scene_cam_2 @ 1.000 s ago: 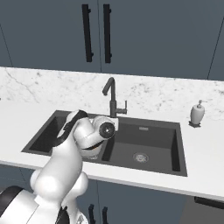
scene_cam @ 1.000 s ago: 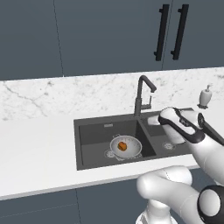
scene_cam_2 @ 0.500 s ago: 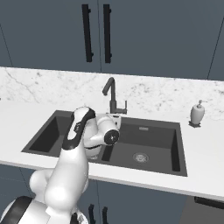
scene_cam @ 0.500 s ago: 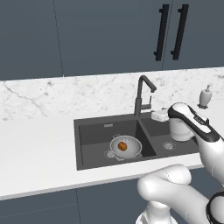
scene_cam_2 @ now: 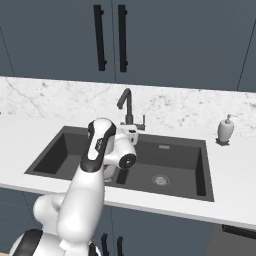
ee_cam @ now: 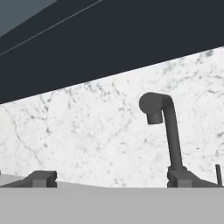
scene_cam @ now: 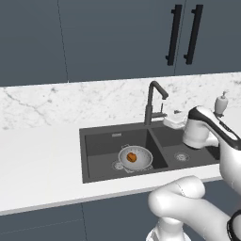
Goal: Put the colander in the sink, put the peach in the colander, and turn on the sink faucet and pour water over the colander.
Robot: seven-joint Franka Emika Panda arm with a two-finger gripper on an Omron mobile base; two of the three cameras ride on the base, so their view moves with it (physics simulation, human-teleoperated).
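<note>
Moved: the gripper (scene_cam: 172, 123) has swung from over the right basin toward the faucet (scene_cam: 152, 101) base, and now sits well short of it.
Jaws: spread wide, holding nothing.
Colander (scene_cam: 135, 158): in the left basin of the sink (scene_cam: 94, 155), at 7 o'clock from the faucet.
Peach (scene_cam: 132, 157): inside the colander.
Meaning: both placements done; no water seen, the lever probably comes next.

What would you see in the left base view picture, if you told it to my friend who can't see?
A peach sits inside a silver colander in the left basin of a dark sink. The white robot arm reaches its open gripper toward the tall faucet; no water is running.
</note>
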